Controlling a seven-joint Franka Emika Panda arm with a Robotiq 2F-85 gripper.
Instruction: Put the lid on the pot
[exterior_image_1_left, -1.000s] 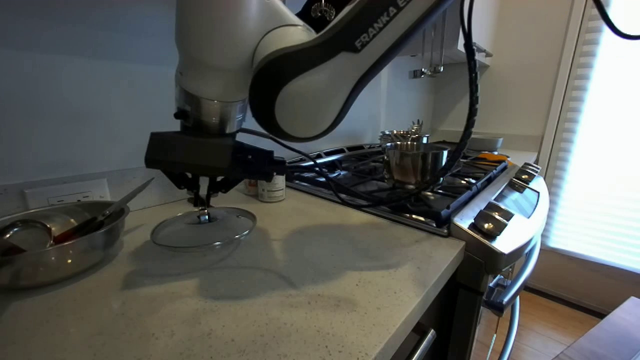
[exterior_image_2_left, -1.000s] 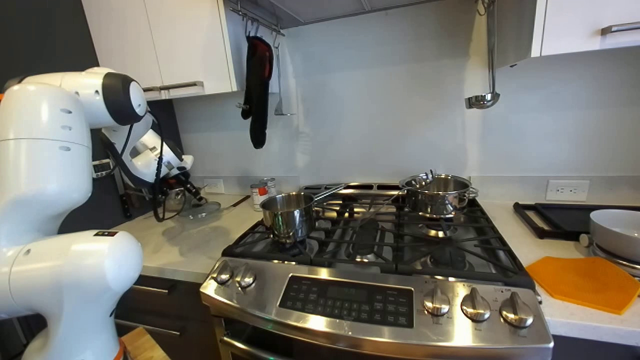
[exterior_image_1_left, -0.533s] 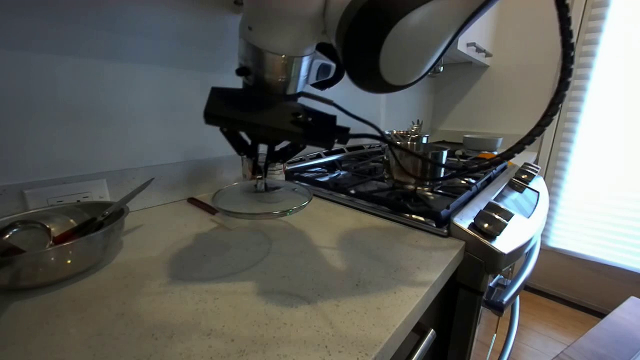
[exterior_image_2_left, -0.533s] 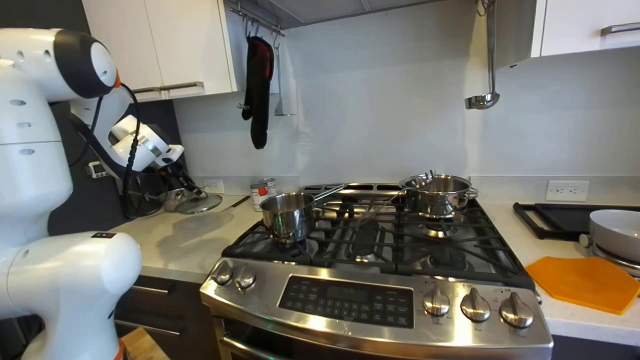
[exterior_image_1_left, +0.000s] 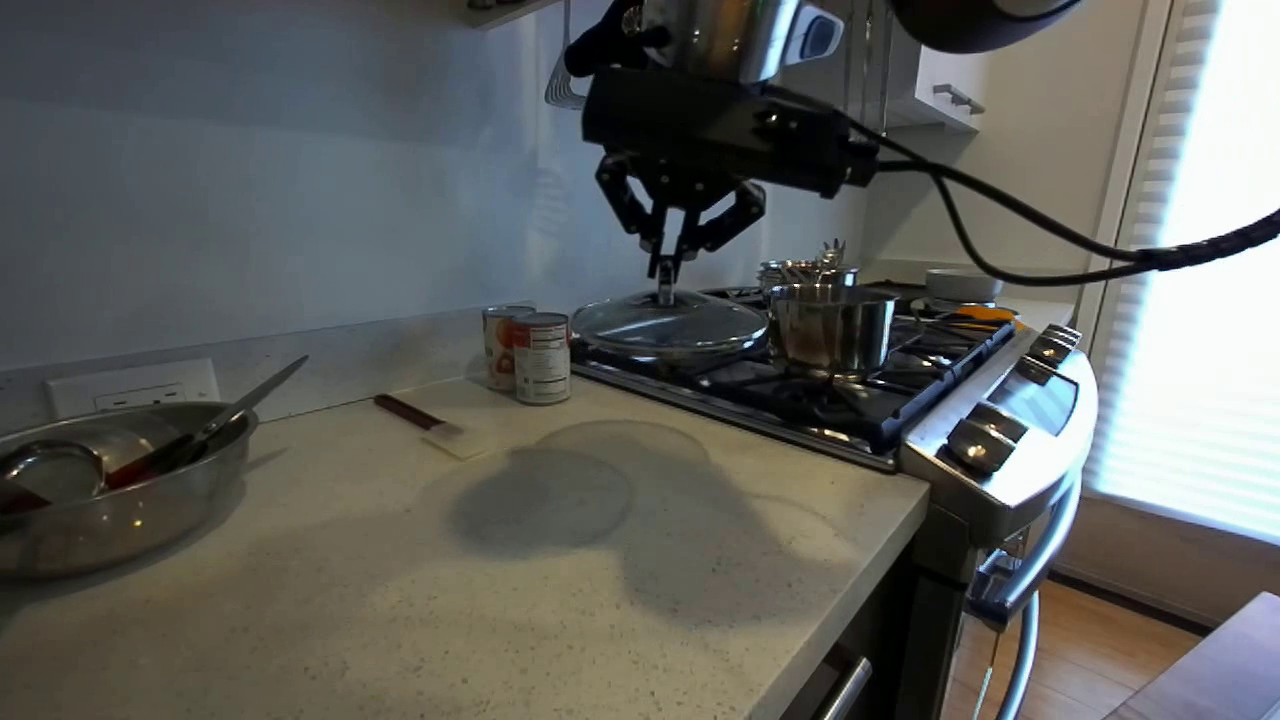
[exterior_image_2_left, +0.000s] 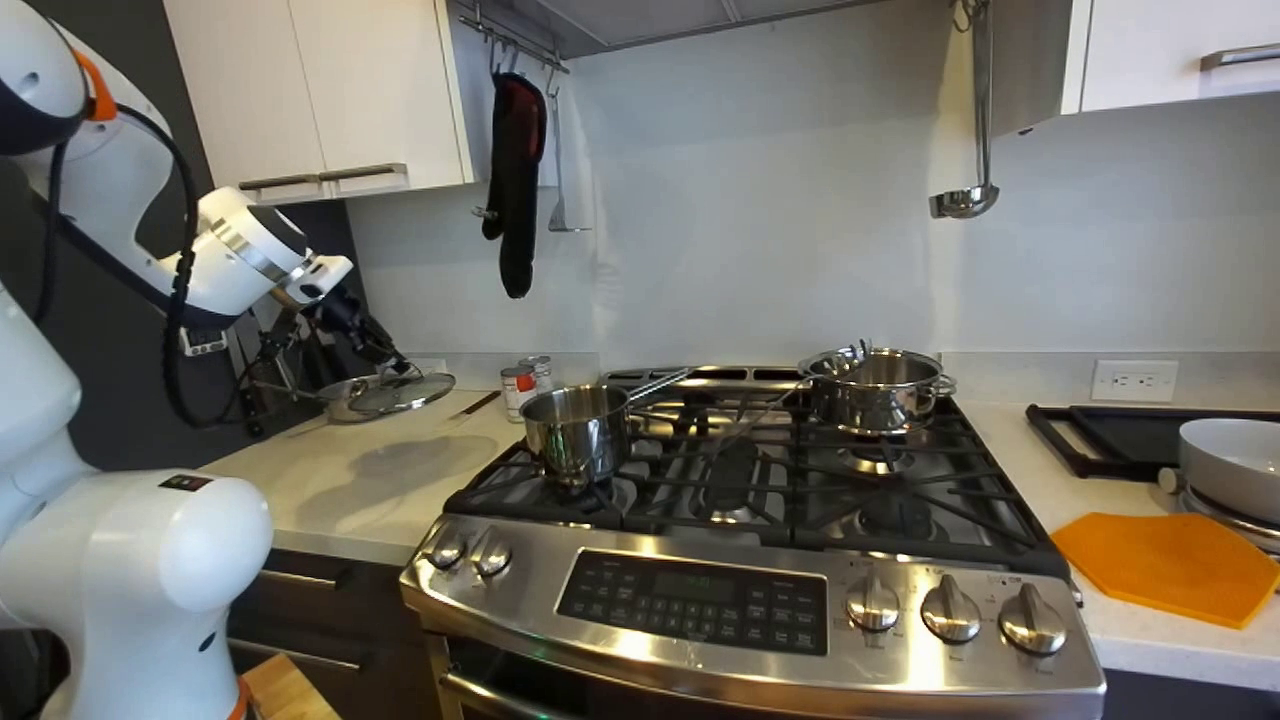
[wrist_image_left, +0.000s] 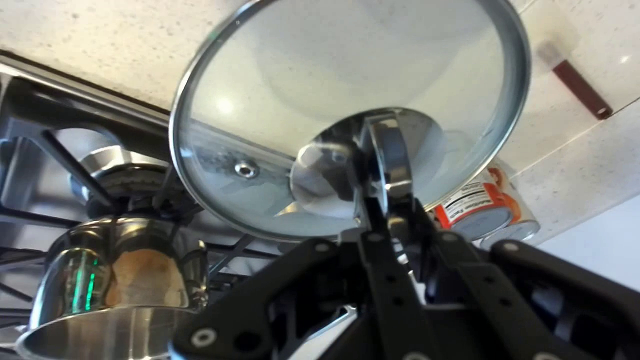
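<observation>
The round clear-glass lid (exterior_image_1_left: 670, 330) with a metal rim hangs level in the air, above the counter beside the stove. It also shows in an exterior view (exterior_image_2_left: 408, 392) and fills the upper wrist view (wrist_image_left: 240, 85). My gripper (exterior_image_1_left: 665, 268) is shut on the lid's metal knob; the fingertips also show in the wrist view (wrist_image_left: 389, 212). The shiny steel pot (exterior_image_1_left: 830, 335) stands upright and uncovered on a front burner, its long handle toward the back in an exterior view (exterior_image_2_left: 577, 440). In the wrist view the pot (wrist_image_left: 120, 270) is at lower left, apart from the lid.
Two tin cans (exterior_image_1_left: 543, 360) stand by the wall near the stove. A brush with a dark red handle (exterior_image_1_left: 410, 412) lies on the counter. A wide steel bowl (exterior_image_1_left: 130, 515) with utensils is at the counter's far end. A larger pot (exterior_image_2_left: 875, 400) stands on a back burner.
The gripper has lifted the lid higher off the counter and carried it toward the stove. The brush and cans are now uncovered in an exterior view. The pot has not moved.
</observation>
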